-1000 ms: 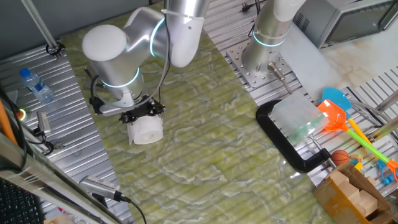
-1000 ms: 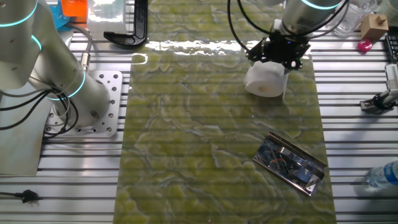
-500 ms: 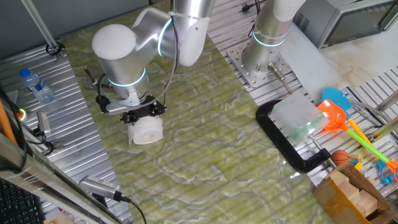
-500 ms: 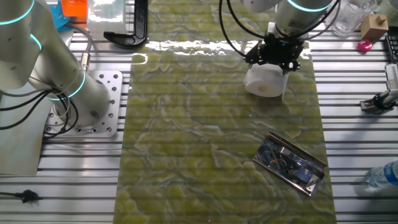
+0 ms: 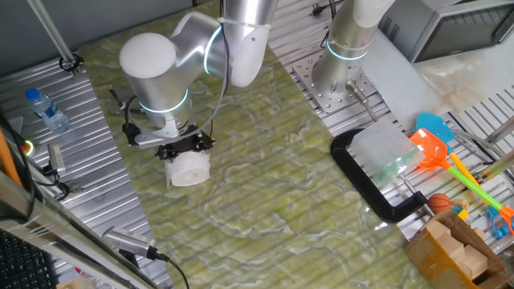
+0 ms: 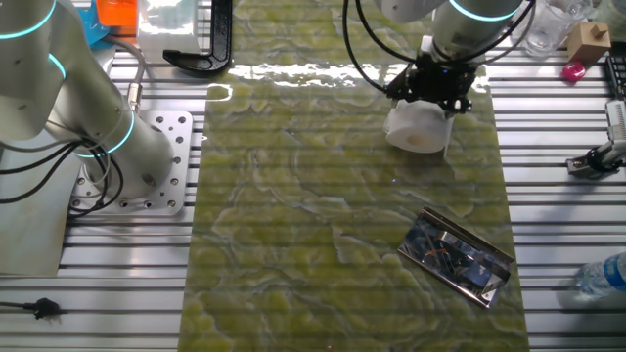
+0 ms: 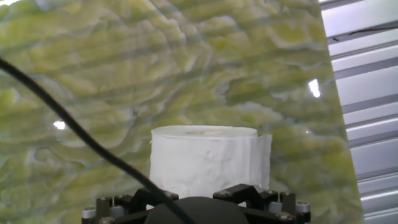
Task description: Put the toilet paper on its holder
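Green marbled matting covered the bench [image 6: 293, 244] where we worked. Our fingers [image 6: 430, 88] sat right over the toilet paper [image 6: 419, 129], but we could not tell whether they clamped it. That roll stood on the mat's far right part, well apart from the holder [image 6: 457, 256], which lay nearer.
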You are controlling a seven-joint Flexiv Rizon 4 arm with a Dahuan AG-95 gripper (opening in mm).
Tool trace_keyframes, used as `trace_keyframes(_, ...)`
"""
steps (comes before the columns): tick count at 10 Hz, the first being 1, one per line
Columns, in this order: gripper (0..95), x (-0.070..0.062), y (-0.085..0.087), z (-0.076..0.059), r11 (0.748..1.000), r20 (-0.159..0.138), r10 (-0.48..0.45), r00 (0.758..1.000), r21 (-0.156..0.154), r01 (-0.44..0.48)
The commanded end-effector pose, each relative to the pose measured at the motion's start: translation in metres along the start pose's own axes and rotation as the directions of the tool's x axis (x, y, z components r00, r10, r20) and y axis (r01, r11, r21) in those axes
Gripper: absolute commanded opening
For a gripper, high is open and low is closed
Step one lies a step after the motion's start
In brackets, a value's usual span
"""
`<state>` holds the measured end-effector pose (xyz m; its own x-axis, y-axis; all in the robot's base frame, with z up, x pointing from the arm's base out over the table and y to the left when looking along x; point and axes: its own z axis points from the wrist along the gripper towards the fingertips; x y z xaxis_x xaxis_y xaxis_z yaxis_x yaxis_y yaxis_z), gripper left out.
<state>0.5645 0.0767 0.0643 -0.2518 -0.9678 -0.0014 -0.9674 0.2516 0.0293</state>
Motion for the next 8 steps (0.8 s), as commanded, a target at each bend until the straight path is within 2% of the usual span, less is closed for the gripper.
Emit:
trace_keyframes(1,95.0,0.0036,-0.0025,0.0015,1.0,0.001,0.03,1.0,0.01,-0.03)
trace_keyframes(4,95.0,0.005,-0.0051,0.0014,0.999,0.005,0.048,0.999,0.013,-0.048)
trace_keyframes(8,95.0,-0.002,-0.0118,0.0053,0.997,0.015,0.073,0.997,0.02,-0.073)
